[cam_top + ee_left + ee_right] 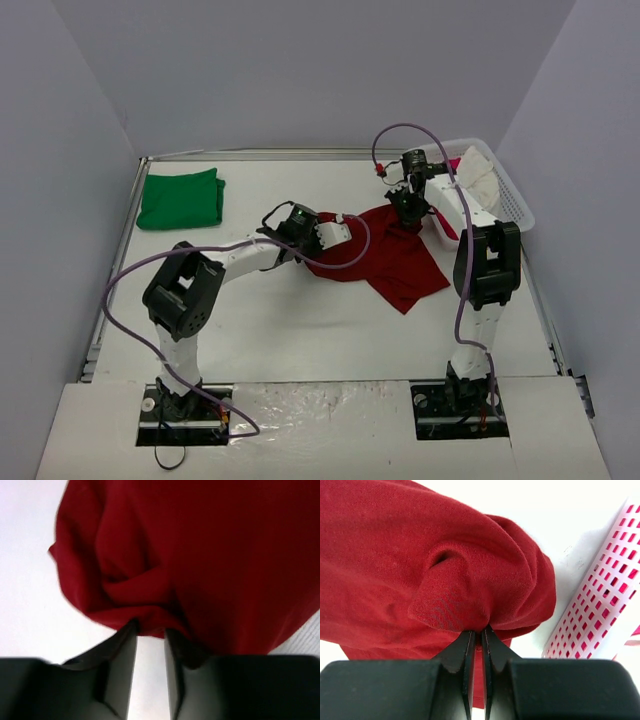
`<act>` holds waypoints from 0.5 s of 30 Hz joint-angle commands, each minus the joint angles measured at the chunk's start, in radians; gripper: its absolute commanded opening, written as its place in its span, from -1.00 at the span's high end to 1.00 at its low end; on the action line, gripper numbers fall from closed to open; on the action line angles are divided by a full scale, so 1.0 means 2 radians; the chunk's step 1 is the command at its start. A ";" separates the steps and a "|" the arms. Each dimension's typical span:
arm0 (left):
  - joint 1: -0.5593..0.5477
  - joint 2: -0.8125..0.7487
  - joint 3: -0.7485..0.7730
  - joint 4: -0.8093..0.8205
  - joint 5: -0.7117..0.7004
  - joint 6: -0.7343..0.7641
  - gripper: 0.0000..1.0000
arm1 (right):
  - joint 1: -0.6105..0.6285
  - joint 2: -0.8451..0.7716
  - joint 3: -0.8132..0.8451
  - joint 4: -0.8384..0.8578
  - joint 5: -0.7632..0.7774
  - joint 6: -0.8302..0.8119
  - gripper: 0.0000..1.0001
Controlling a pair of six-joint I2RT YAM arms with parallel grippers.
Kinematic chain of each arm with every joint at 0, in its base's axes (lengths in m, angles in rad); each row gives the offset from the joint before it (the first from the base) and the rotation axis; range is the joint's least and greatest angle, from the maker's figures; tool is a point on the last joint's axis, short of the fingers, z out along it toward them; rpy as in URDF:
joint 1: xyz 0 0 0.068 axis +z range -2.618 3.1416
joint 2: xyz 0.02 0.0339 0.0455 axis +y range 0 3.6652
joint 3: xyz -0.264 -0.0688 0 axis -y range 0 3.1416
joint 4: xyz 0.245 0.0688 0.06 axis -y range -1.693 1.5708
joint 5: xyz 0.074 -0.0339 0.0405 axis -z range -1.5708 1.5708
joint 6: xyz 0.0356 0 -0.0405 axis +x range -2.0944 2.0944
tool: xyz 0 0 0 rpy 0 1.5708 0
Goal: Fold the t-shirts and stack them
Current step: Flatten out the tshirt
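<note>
Pinching the dark red t-shirt (400, 262) from two sides at once.

Right gripper (476, 630): jaws squeezed almost together on a puckered fold of red cloth, with fabric bulging above the tips. Looks like a solid grab. It sits at the shirt's far-right edge, just beside the pink-and-white slotted basket (600, 595).

Left gripper (150, 630): jaws stand a little apart and bare table shows through the gap lower down. A bunch of red hem sits right at the tips and the creases radiate from there, so I read it as clamped on a thicker wad. Not fully sure.

Shirt location: right of centre on the table (300, 330), crumpled, with one flap trailing toward the near right. It's not flat and has no fold in it yet.

Why hold both sides: my guess is to tension the cloth between the arms and spread it, since this heap can't be folded as it lies.

Green t-shirt (180, 200): far-left corner, a neat folded rectangle, well apart from the red one. So less than half done. The red shirt needs flattening and folding, then the two get stacked.

Risks: the left grip is shallow, at the very edge, and could slip under tension. The right arm is close to the basket, so a sideways pull might nudge it.
</note>
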 commanded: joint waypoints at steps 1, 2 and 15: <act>-0.013 0.020 0.029 -0.028 0.018 0.015 0.57 | -0.002 -0.003 -0.005 -0.007 0.009 -0.004 1.00; -0.014 0.028 0.033 -0.032 0.018 0.012 0.95 | -0.002 -0.004 -0.006 -0.007 0.009 -0.004 1.00; 0.025 -0.115 0.020 -0.104 -0.031 -0.011 0.95 | -0.005 -0.071 -0.028 -0.008 -0.004 -0.009 1.00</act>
